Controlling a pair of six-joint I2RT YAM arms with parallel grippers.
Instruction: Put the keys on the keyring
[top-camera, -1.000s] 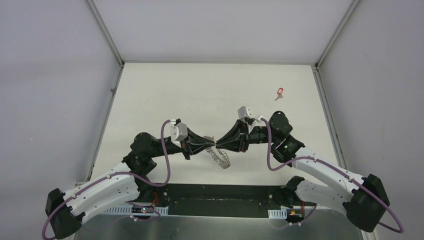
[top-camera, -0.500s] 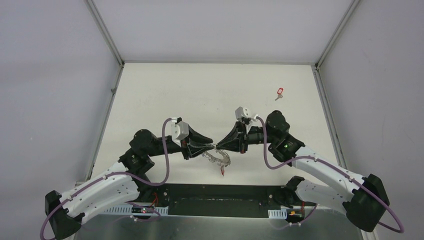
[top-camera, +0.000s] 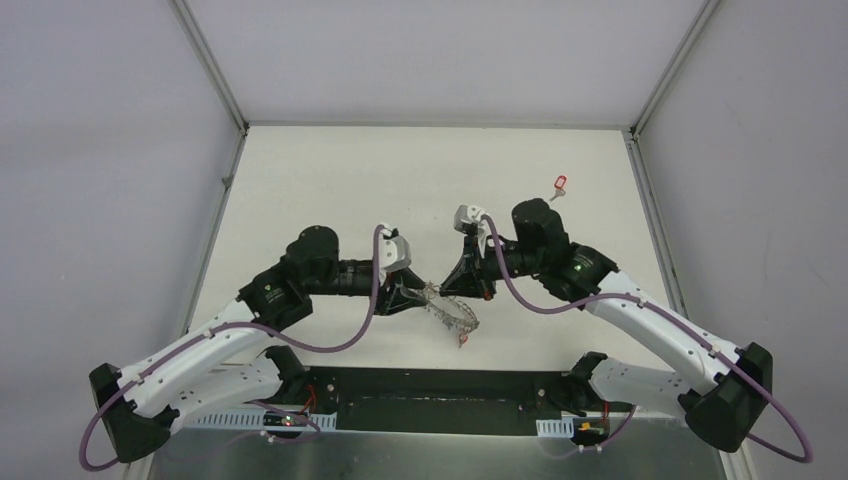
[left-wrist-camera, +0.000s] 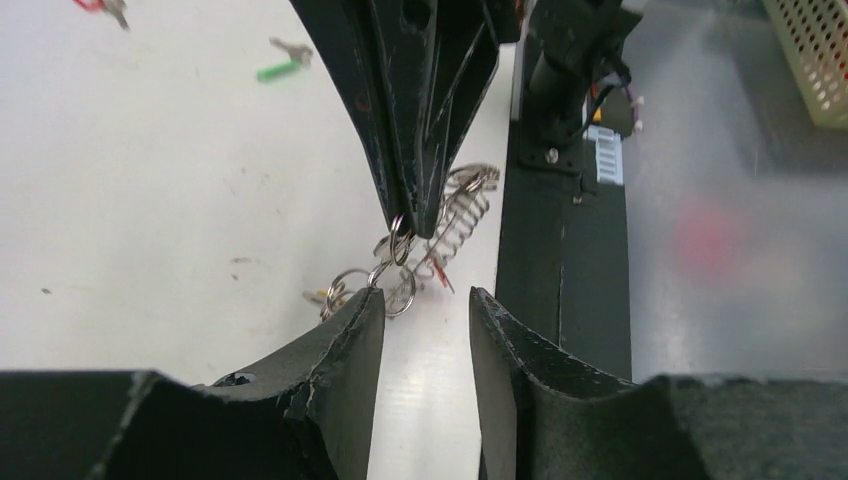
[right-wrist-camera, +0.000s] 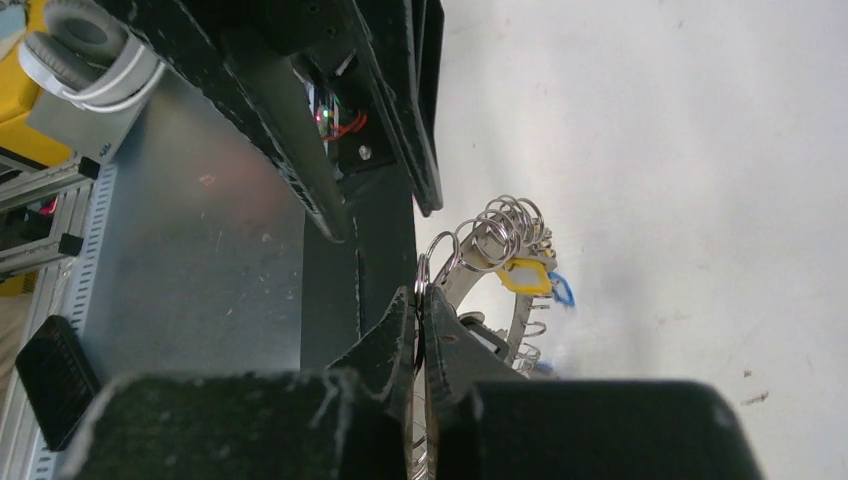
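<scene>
— How far along?
— Partway, I'd say. A yellow tag (right-wrist-camera: 521, 276) and a blue tag (right-wrist-camera: 560, 290) hang on the keyring (top-camera: 452, 314), all shiny wire loops, mid-table between the arms. A red key (top-camera: 559, 184), far right, and a green key (left-wrist-camera: 281, 67) lie loose.
— Grips?
— Right gripper (right-wrist-camera: 420, 300) pinched tight on one thin split ring (left-wrist-camera: 399, 243) of it; left gripper (left-wrist-camera: 426, 310) parted, empty.

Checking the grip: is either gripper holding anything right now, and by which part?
The right gripper is shut on the keyring, pinching its ring-fringed rim. The left gripper is open, holding nothing.
</scene>
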